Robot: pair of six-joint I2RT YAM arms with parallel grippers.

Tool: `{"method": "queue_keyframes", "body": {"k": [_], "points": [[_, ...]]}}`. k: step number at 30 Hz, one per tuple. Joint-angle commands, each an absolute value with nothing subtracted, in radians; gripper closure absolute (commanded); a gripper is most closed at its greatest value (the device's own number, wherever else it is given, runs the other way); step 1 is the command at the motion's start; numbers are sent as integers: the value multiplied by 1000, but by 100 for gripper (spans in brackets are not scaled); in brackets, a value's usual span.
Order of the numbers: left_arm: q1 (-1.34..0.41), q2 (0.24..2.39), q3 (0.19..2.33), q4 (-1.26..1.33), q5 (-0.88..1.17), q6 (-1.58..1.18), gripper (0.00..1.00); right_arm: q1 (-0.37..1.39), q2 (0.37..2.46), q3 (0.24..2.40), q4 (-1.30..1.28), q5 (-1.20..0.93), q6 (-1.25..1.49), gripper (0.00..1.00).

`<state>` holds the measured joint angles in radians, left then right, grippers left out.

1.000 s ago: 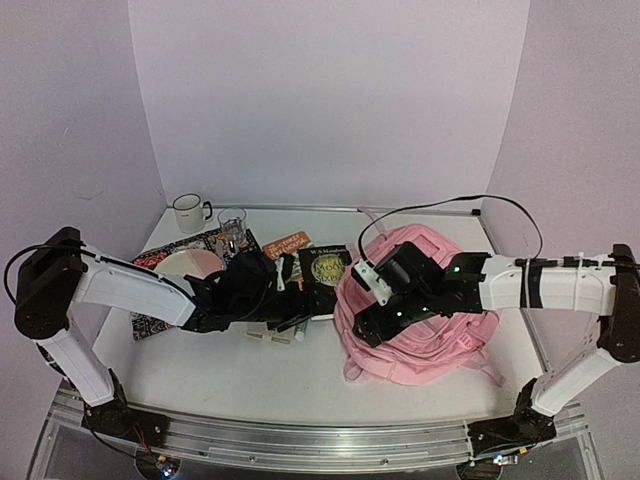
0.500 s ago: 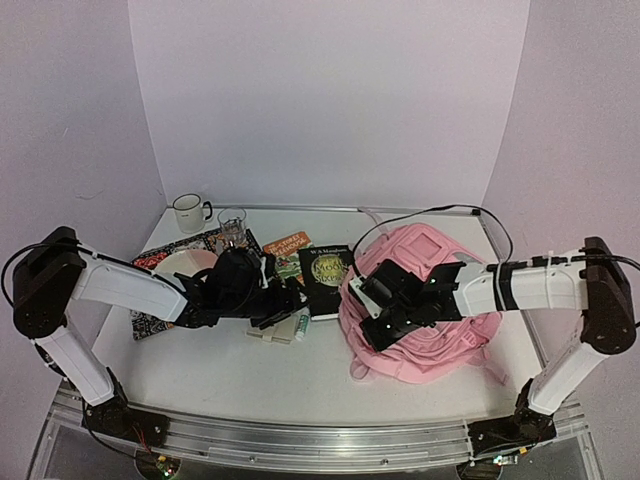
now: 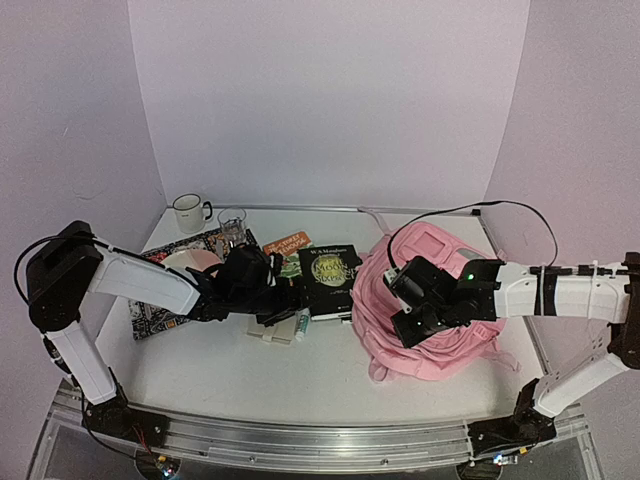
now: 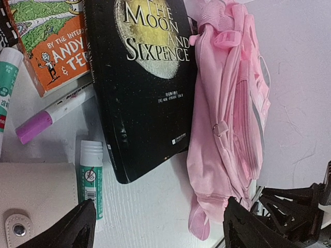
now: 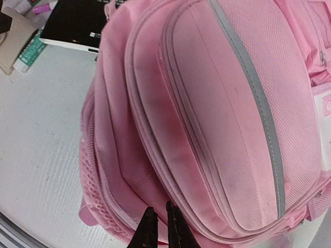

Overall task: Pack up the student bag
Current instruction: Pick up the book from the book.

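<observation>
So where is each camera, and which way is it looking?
Top external: high behind the arms, looking down at the table; the left arm, right arm, student bag and black book show.
Left wrist: on the left arm, looking down at book and bag; the left fingers, open, show at the bottom.
Right wrist: on the right arm, close above the bag; the right fingers pinch the pink fabric.
Shared: all three see the bag and the book.

Tops of black book (image 4: 145, 103), orange book (image 4: 51, 46) and student bag (image 4: 227, 103) beyond the left wrist view's edge.
</observation>
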<state>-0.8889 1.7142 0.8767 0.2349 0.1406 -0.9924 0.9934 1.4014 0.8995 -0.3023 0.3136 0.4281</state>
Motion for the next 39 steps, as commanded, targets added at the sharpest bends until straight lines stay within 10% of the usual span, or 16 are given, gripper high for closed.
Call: {"method": "queue_keyframes", "body": {"k": [1, 13, 27, 33, 39], "points": [[-855, 1776, 973, 225, 171, -977, 16, 990, 1438, 912, -350, 367, 474, 84], [-774, 1960, 1129, 225, 283, -1002, 28, 991, 1437, 1000, -106, 372, 441, 54], [-767, 2077, 1151, 360, 394, -1102, 48, 988, 1509, 986, 83, 315, 440, 46], [-760, 2039, 1099, 425, 393, -1143, 85, 984, 1518, 971, 103, 311, 444, 42], [-759, 1954, 1058, 429, 371, -1136, 100, 975, 1506, 951, 118, 305, 454, 41]]}}
